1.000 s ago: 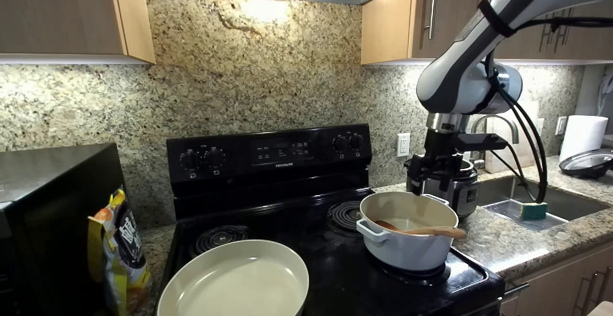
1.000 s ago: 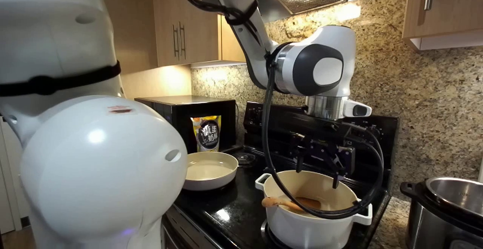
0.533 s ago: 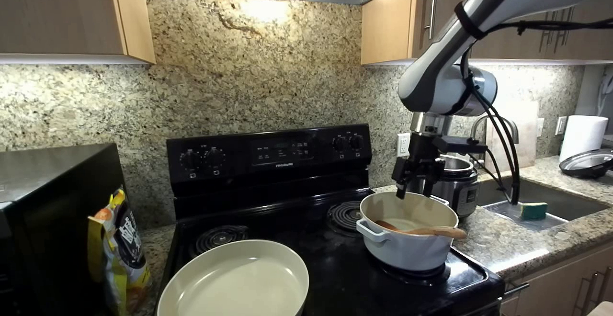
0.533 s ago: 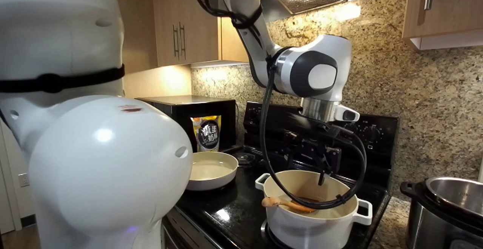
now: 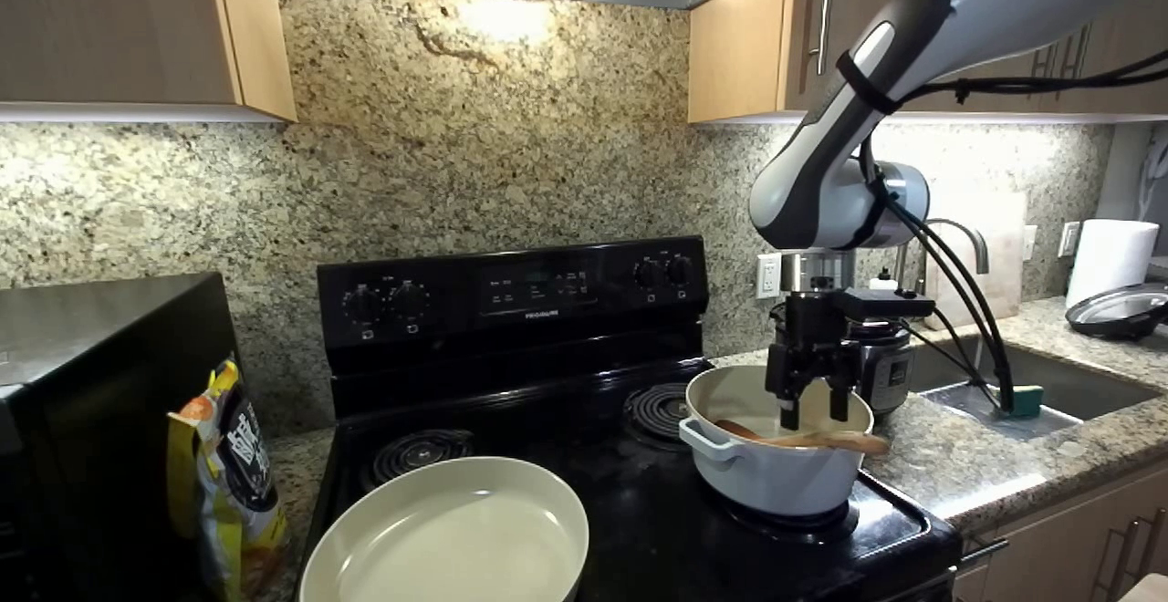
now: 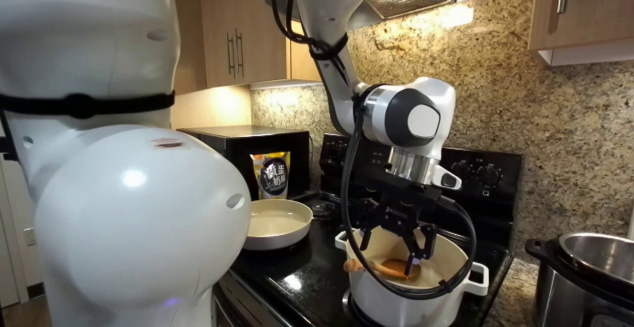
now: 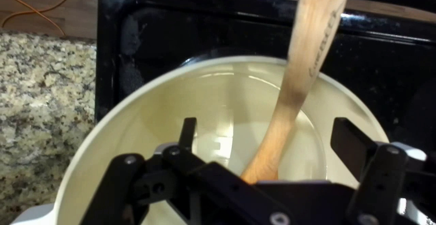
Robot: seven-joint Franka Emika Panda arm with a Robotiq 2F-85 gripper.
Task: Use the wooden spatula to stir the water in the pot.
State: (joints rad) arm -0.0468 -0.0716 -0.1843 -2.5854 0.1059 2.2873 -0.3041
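While the wooden spatula leans in the pot beneath the wide-spread, empty claw, grasping and stirring presumably remain

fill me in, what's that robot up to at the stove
A robot arm has its gripper open at the mouth of the white pot on the stove. The wooden spatula rests across the rim, blade inside, handle sticking out. In the wrist view it shows between the spread jaws, but it isn't gripped, so nothing is being stirred. The likely next step is grasping it.
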